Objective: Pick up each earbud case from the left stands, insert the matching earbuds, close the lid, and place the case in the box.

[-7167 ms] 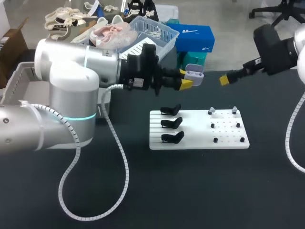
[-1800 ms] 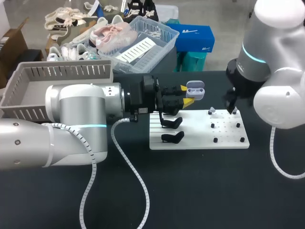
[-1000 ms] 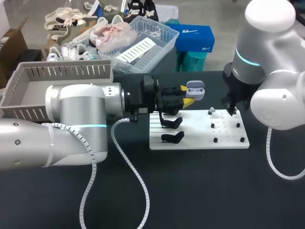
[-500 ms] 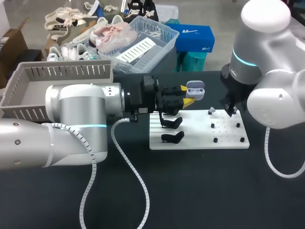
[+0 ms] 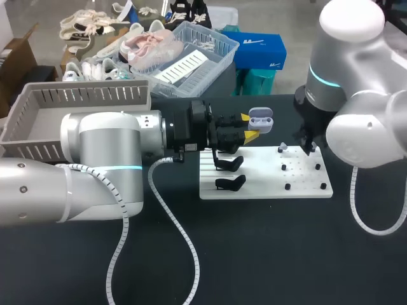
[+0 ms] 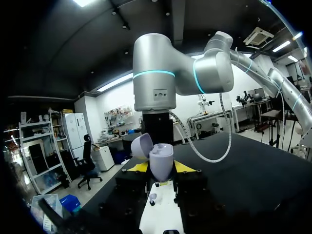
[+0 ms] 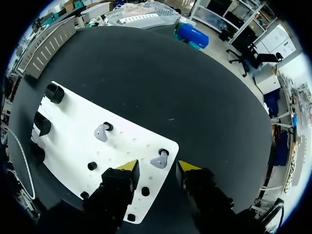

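Note:
My left gripper (image 5: 250,126) is shut on a lavender earbud case (image 5: 260,119), held above the white board's (image 5: 264,181) back edge with its lid open. In the left wrist view the case (image 6: 161,163) stands upright between the left gripper's (image 6: 161,168) yellow tips. My right gripper (image 5: 310,146) points down at the board's back right corner. In the right wrist view it (image 7: 157,166) is open, with a lavender earbud (image 7: 160,160) on its peg between the fingers, untouched. A second earbud (image 7: 101,132) (image 5: 283,149) sits on the neighbouring peg.
Three empty black stands (image 5: 227,162) (image 5: 230,183) rise on the board's left side, and small black pegs (image 5: 287,187) dot its right side. A grey slatted box (image 5: 76,101) sits at the table's far left. Bare dark table lies in front of the board.
Over the last seconds my right arm swung in from the right and came down over the back right earbud. In the last second it barely shifted. The left arm kept still with the case.

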Controlling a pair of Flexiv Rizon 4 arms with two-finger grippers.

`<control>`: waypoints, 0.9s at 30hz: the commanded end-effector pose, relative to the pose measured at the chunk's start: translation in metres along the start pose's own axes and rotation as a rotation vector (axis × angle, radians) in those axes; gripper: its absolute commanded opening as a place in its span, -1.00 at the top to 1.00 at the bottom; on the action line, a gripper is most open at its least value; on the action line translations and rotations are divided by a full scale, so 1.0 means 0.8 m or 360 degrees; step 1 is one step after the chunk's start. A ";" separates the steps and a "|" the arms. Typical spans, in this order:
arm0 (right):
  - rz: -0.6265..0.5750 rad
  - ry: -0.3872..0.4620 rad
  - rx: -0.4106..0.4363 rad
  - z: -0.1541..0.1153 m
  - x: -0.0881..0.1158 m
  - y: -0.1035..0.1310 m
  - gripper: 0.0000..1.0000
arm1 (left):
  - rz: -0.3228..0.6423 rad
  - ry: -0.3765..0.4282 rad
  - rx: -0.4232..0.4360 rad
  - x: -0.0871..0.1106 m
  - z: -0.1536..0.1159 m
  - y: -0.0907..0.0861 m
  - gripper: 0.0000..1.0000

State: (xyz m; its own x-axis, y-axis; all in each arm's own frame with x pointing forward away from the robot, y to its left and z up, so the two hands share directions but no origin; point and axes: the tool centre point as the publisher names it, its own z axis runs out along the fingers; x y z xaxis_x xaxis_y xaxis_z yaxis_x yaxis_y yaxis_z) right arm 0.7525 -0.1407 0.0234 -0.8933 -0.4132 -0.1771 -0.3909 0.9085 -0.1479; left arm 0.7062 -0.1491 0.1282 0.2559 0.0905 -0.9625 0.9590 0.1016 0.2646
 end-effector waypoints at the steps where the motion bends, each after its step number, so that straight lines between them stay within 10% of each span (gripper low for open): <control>1: 0.0006 0.0017 -0.0004 0.003 -0.006 0.000 0.10 | 0.0003 -0.0001 -0.0007 0.001 0.001 -0.001 1.00; 27: 0.0058 0.0038 -0.0020 0.006 -0.003 0.000 0.39 | 0.0003 -0.0001 -0.0007 0.001 0.001 -0.001 1.00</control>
State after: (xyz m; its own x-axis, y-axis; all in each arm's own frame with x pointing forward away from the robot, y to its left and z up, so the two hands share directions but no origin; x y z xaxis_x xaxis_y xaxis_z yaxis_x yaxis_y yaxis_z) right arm 0.7549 -0.1405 0.0191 -0.9114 -0.3792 -0.1601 -0.3615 0.9234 -0.1290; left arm 0.7062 -0.1491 0.1281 0.2559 0.0904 -0.9625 0.9590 0.1017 0.2645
